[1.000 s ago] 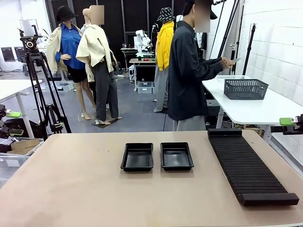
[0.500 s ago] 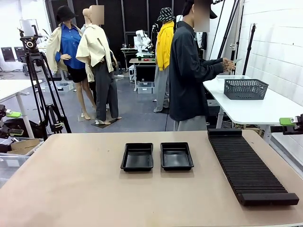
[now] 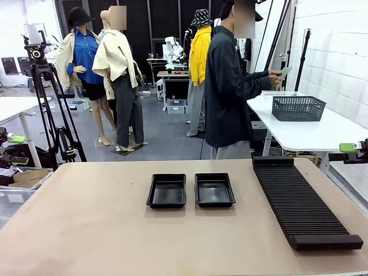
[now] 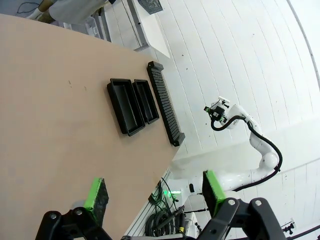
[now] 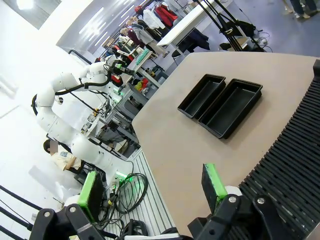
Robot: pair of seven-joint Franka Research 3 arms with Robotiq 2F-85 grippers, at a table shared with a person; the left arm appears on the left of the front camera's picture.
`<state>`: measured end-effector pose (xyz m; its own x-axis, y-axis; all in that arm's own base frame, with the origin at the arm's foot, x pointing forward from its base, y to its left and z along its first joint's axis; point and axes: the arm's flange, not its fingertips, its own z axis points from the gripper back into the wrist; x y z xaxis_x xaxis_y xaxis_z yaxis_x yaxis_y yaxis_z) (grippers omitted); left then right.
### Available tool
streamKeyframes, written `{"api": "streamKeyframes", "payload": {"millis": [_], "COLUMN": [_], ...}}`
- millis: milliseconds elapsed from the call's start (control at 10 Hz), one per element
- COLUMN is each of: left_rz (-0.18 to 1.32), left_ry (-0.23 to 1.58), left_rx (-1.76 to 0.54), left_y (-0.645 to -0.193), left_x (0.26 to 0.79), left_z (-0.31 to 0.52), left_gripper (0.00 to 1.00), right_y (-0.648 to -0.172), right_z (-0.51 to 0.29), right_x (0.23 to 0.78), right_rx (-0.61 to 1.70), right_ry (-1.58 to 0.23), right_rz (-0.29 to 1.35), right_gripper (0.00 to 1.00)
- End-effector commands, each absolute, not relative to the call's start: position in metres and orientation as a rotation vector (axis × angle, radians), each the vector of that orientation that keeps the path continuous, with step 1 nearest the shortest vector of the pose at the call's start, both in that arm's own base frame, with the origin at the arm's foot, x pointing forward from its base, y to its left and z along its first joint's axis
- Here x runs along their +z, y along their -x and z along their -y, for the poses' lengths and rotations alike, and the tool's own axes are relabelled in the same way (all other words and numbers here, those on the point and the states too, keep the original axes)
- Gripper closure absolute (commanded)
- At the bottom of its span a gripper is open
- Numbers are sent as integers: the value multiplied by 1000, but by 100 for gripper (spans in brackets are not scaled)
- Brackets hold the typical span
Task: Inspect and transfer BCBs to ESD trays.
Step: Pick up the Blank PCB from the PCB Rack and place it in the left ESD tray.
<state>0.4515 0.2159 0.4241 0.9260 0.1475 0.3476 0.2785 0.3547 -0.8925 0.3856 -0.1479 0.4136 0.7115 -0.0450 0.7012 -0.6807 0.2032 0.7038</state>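
Two ESD trays, glossy black and bare inside, lie side by side mid-table: the left tray (image 3: 167,191) and the right tray (image 3: 214,190). Both show again in the left wrist view (image 4: 124,106) and the right wrist view (image 5: 231,107). At the far side a person stands turned to a side table, holding up a small thin greenish board (image 3: 286,71), apparently a BCB. My left gripper (image 3: 17,149) hangs open off the table's left edge, its pads (image 4: 96,194) wide apart. My right gripper (image 3: 352,149) stays open off the right edge, nothing between its pads (image 5: 211,182).
A long black ribbed rack (image 3: 302,204) runs along the table's right side. A grey mesh basket (image 3: 298,107) sits on the white side table beyond. A camera tripod (image 3: 49,103) stands at the far left. The front half of the tan table (image 3: 115,241) is bare except for the rack.
The person's hands dipped toward the basket, then lifted the board higher in front of them. Neither arm has moved and the trays stay put.
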Motion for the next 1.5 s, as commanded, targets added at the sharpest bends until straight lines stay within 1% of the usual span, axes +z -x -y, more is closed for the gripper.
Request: {"api": "streamKeyframes", "payload": {"millis": [0,1400], "left_rz": [394,394], "left_ry": [1211,1211], "left_rx": [-70,-70], "left_y": [-451,-451], "left_x": [425,425], "left_z": [-216,-216], "left_gripper": [0,0], "right_y": [-384,-384], "right_z": [147,147], "right_x": [413,413], "right_rx": [488,488], "right_ry": [-1319,-1319], "right_rz": [671,671], "right_gripper": [0,0]}}
